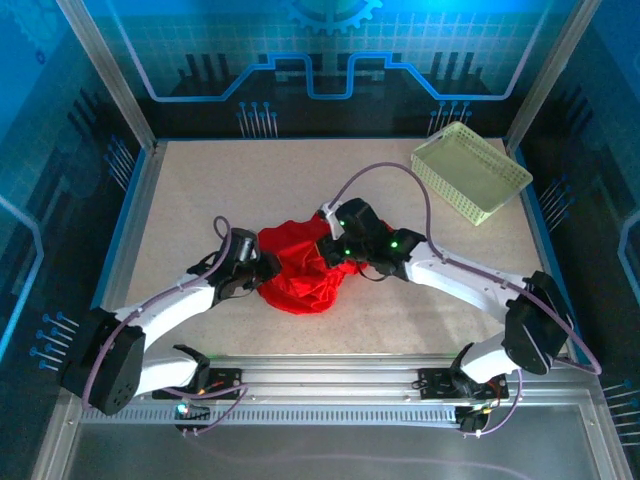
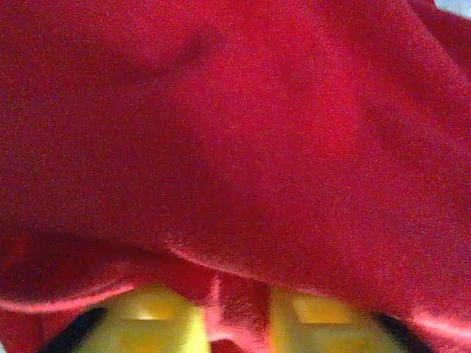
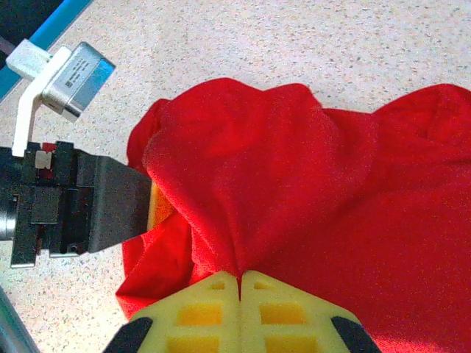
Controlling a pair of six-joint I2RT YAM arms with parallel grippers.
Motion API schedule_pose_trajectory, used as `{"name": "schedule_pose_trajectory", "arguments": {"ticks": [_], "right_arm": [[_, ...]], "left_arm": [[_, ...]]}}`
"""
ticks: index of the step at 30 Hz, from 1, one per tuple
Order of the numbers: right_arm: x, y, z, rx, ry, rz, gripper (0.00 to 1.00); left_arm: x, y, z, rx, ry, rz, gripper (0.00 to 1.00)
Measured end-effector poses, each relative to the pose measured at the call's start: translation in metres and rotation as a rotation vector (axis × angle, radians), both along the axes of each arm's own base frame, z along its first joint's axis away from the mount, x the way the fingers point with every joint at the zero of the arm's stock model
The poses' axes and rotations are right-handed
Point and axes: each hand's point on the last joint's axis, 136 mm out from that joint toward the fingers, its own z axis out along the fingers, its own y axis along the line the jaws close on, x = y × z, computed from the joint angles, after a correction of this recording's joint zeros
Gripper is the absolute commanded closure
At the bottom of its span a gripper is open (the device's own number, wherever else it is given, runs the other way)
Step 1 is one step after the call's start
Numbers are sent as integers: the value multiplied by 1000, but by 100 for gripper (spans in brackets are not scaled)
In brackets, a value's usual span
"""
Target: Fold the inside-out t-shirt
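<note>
Taking hold at two points, so check both before you lift; left claw (image 2: 235, 318) is still closing on a narrow fold of shirt (image 2: 235, 147) bunched between its yellow pads (image 2: 158, 320); right claw (image 3: 241, 298) is pressed together, with cloth pinched in the seam between its pads. Judgement: both grip spots sit close together on one heap, so once the left claw has closed, draw your claws apart slowly and level; let the cloth spread rather than rise as a lump; watch for a thin pinch slipping. Shirt: bright red, crumpled in a mound at the middle of the table (image 1: 200, 190), between the two claws; no sleeve, collar or tag can be told apart; folding not yet begun. Basket (image 1: 470, 172) stands well apart at the far right corner.
</note>
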Motion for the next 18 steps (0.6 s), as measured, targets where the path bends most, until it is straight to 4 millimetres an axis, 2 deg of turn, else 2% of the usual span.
{"name": "schedule_pose_trajectory", "arguments": {"ticks": [1, 3, 5, 8, 9, 12, 14, 16, 18], "right_arm": [[2, -5, 3, 11, 3, -19, 100], [7, -20, 8, 34, 14, -69, 100], [14, -41, 17, 63, 24, -132, 100], [23, -74, 40, 116, 7, -221, 100], [23, -83, 49, 132, -2, -241, 100], [16, -98, 72, 164, -25, -269, 100], [13, -104, 83, 178, -33, -283, 100], [14, -109, 87, 187, -36, -298, 100], [15, -112, 83, 183, -19, -311, 100]], "left_arm": [[1, 0, 2, 0, -9, -5, 99], [2, 2, 9, -1, -34, -11, 100], [4, 6, 24, -1, -83, -14, 100], [7, 14, 70, -8, -230, -27, 100], [6, 16, 92, -14, -306, -35, 100], [-7, 23, 159, -27, -542, -55, 100], [-18, 31, 187, -18, -657, -49, 100], [-24, 40, 200, 2, -712, -31, 100], [-22, 48, 195, 33, -701, -7, 100]]}}
